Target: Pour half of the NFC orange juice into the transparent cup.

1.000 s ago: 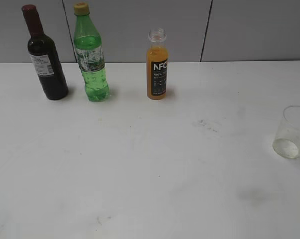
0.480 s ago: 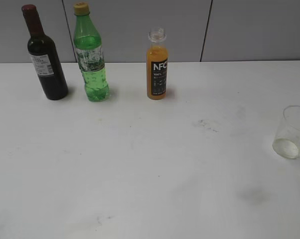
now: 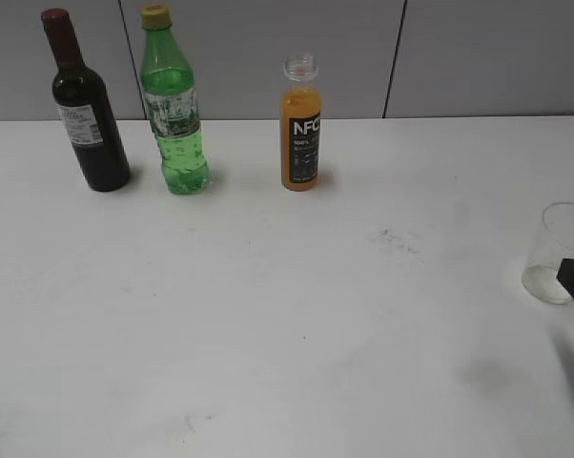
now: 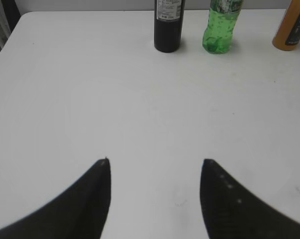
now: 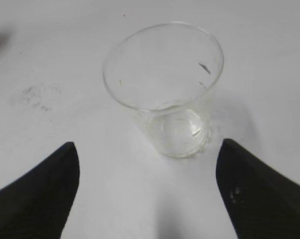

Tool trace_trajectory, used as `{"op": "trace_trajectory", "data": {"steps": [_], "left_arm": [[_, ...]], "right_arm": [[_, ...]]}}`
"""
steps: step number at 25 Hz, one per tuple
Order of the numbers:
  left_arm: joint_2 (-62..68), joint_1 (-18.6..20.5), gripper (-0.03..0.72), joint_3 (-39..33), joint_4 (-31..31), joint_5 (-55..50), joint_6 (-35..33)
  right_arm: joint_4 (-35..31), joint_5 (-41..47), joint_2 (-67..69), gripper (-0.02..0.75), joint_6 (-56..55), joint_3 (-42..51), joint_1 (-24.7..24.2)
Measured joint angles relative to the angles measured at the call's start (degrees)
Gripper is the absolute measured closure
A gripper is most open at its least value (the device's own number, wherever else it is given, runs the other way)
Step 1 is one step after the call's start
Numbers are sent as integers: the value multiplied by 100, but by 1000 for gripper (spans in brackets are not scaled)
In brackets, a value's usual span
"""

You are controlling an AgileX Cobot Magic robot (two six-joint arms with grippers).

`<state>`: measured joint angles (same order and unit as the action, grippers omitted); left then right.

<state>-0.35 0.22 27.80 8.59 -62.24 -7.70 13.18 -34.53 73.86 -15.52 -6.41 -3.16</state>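
- Item, my right gripper (image 5: 145, 191): two dark jaws spread wide, holding nothing, low over the white table (image 3: 268, 315) with the cup centred ahead of the gap. In the exterior view only a dark tip shows at the right edge, just in front of the cup.
- Item, my left gripper (image 4: 155, 191): jaws spread, empty, well back from the bottle row.
- Item, the transparent cup (image 5: 167, 89), a clear colourless tapered tumbler: upright, empty, at the far right of the table, well apart from the bottles.
- Item, the NFC orange juice (image 3: 301, 134), a small clear plastic bottle of orange liquid with a black label: upright at the back of the table, uncapped, nearly full, untouched.
- Item, bystanders: a green plastic bottle with a yellow cap (image 3: 175, 110) and a dark glass wine bottle (image 3: 85, 110), left of the juice.
- Risk: a thin, light cup may skid or tip if one jaw meets it first, and squeezing hard could deform it.
- Risk: the open, nearly full bottle will slosh if gripped or lifted sharply, and its neighbours stand close enough to be bumped.
- Change: half a second ago no gripper showed beside the cup in the exterior view; mine has since come in from the right. Bottles and cup have not moved.
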Motion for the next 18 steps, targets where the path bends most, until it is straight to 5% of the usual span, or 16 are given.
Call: {"op": "trace_trajectory", "data": {"steps": [10,14,18], "left_arm": [[0,0,248,0,0,0,0],[0,0,248,0,0,0,0],[0,0,248,0,0,0,0]], "right_arm": [[16,-1815,1985,80,852,6,0],[-379,-3119,2911,80,1159,6,0],[-750,-3408,3792,80,1280,6,0]]}}
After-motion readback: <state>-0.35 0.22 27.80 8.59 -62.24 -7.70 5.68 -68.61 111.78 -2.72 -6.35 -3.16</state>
